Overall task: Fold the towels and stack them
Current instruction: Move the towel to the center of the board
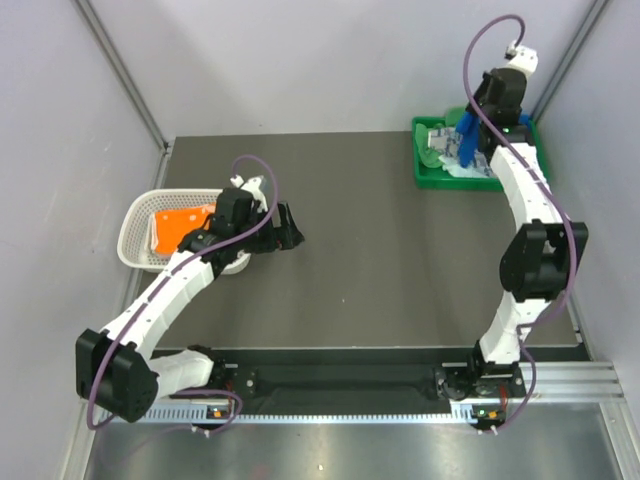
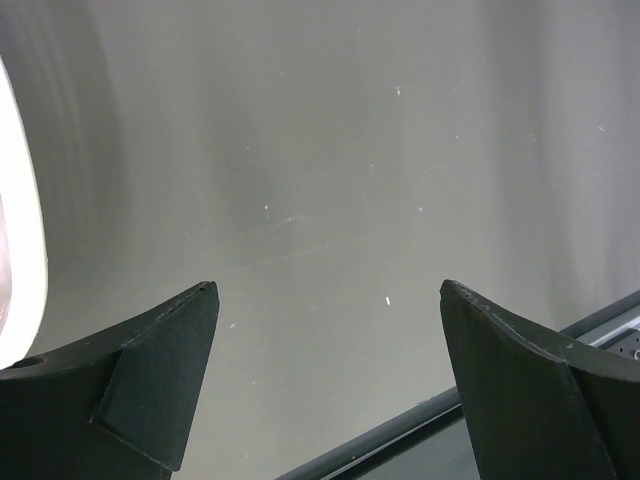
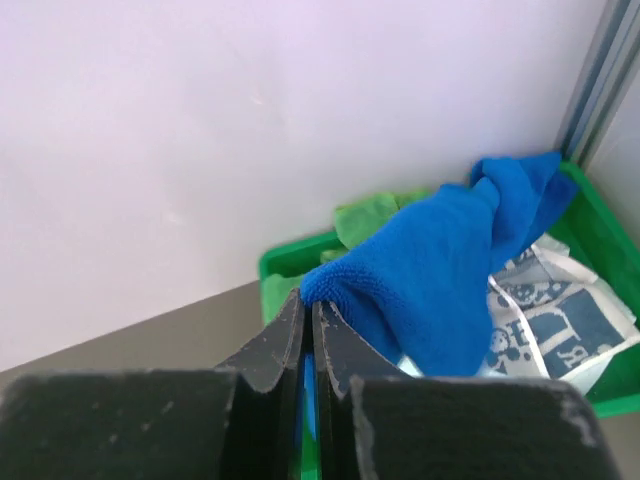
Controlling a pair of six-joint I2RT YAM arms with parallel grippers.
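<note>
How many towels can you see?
4: orange towel in the basket; blue towel in the right pincer; green towel and patterned towel in the tray. Others may hide.

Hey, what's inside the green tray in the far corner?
The right gripper pinches a blue towel over the tray. Below show a blue-patterned white towel and a bright green towel. The blue towel covers the tray's middle, so anything there is hidden.

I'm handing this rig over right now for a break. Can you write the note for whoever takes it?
Left gripper: open, empty, over the table beside the white basket.
Right gripper: shut on the blue towel, over the green tray.
Orange towel lies in the basket; patterned towel and green towel in the tray.
Done: no folded stack visible. Left: fold and stack them all.
</note>
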